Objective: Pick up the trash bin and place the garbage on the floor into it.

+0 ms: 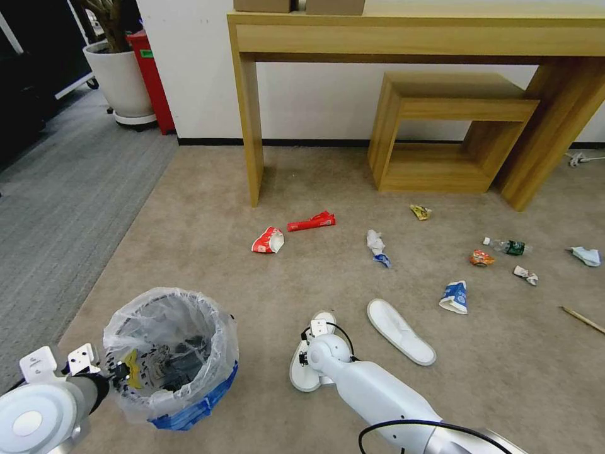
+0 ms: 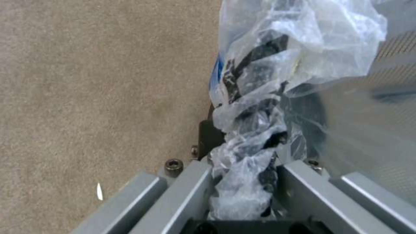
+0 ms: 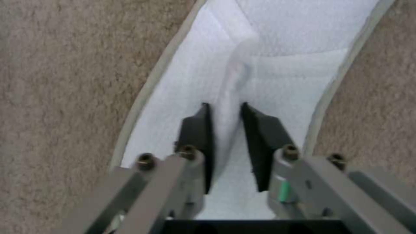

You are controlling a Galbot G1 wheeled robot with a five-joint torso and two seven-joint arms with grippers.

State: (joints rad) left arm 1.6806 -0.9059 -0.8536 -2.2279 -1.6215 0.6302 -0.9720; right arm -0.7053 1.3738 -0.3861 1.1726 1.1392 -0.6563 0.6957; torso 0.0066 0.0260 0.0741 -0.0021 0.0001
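The trash bin, blue with a clear bag liner, stands on the beige floor at the near left. My left gripper is shut on its rim and bag. My right gripper is closing on a fold of a white slipper, which lies just right of the bin. Further garbage is scattered beyond: a second slipper, red wrappers, a tissue, a blue-white wrapper, a small bottle and a wooden stick.
A wooden desk and a hollow wooden stool stand against the far wall. A white plant pot and red box sit at the far left beside grey ribbed carpet.
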